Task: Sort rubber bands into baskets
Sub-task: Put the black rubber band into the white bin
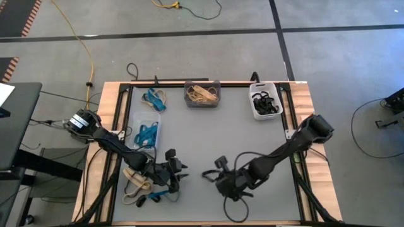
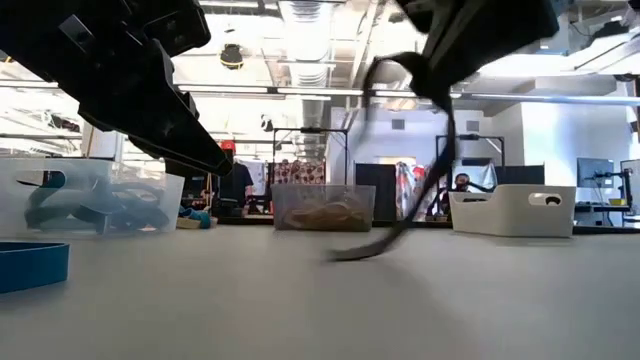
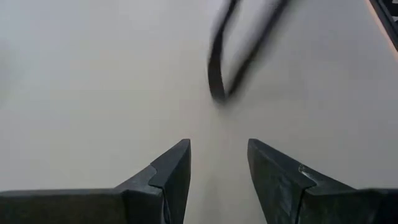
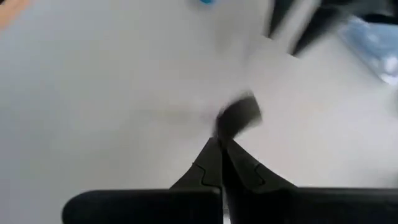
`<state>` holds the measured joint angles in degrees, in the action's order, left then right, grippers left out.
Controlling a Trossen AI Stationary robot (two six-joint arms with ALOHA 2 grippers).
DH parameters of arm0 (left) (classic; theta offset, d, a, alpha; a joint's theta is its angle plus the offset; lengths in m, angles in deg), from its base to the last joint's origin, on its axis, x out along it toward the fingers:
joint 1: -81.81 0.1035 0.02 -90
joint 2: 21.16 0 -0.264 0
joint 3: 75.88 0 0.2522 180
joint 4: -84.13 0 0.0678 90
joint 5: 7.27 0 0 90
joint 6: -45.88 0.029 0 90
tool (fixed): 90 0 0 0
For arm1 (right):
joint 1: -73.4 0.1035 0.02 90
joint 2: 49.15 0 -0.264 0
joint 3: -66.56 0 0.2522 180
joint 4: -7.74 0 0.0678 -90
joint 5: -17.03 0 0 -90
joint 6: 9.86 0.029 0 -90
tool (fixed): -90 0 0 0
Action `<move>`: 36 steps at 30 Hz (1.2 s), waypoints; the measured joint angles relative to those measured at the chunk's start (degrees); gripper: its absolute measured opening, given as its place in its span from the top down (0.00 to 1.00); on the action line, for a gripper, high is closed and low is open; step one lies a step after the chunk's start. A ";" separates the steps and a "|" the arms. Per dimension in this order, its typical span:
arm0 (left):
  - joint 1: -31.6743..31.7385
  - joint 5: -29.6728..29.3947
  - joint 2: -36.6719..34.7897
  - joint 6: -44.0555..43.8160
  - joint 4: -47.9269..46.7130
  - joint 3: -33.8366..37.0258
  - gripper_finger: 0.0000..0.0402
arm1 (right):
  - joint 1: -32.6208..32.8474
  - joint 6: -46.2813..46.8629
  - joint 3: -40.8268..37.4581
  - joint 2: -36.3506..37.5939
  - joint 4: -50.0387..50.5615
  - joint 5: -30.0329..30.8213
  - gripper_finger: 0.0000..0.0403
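A black rubber band [image 2: 400, 225] is dangling from the right gripper [image 4: 222, 144], whose fingers are pinched tight together on it; the loop's lower end is trailing on the grey table [image 1: 208, 135] near the middle of the front half. The left gripper [image 3: 217, 163] is hovering just beside it, its jaws standing apart with nothing between them, pointing toward that same band. Behind, the dark grey basket [image 1: 202, 94] is sitting at the back edge with tan bands inside, the white basket [image 1: 265, 101] is sitting toward the back right with black bands, and the clear basket [image 1: 146, 130] on the left is holding blue ones. More blue bands [image 1: 154, 98] are lying loose near the back left, and tan bands [image 1: 136, 185] are lying under the left arm at the front left.
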<state>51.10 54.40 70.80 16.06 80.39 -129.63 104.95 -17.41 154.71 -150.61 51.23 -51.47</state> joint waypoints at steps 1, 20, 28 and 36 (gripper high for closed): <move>0.00 0.01 0.00 0.00 -0.02 0.00 0.63 | 0.01 0.74 0.00 1.20 1.46 0.95 0.94; 0.13 -4.18 0.00 3.55 1.70 0.00 0.63 | -3.57 5.19 0.00 20.82 21.29 14.92 0.94; 0.13 -5.80 0.00 3.49 6.94 0.00 0.63 | -9.12 7.76 0.00 26.90 29.53 16.93 0.94; 0.13 -5.99 0.00 5.32 9.27 0.00 0.63 | -17.98 9.69 0.00 31.27 35.64 17.66 0.94</move>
<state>51.22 48.41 70.80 21.38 89.66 -129.63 86.97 -7.72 154.71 -119.34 86.87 -33.82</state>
